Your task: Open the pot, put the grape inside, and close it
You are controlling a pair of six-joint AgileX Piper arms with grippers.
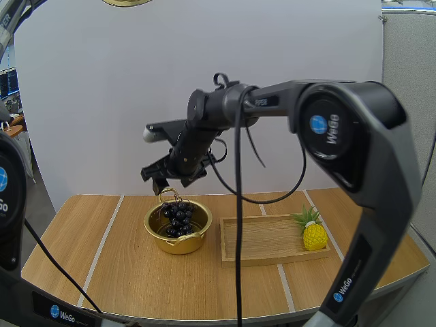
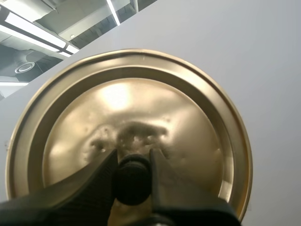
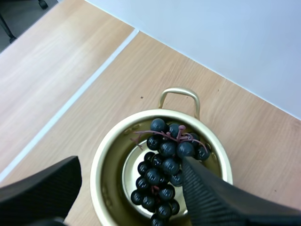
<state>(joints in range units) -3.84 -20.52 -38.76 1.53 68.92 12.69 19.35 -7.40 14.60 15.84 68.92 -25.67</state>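
The right gripper (image 1: pixel 169 182) is hanging just above the pot (image 1: pixel 178 244), its fingers spread wide and gripping nothing. The grapes (image 1: pixel 178 216) are lying inside the pot. The left gripper (image 2: pixel 133 165) is pinching the lid (image 2: pixel 188 108) by its black knob (image 2: pixel 132 181), well apart from the pot. A wooden tray (image 1: pixel 262 240) is sitting just beside the pot.

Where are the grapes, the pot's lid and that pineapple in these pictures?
Grapes (image 3: pixel 168 166): right wrist view, middle of the bunch.
Lid (image 2: pixel 141 113): left wrist view, its golden dome.
Pineapple (image 1: pixel 314 236): high view, its yellow body.
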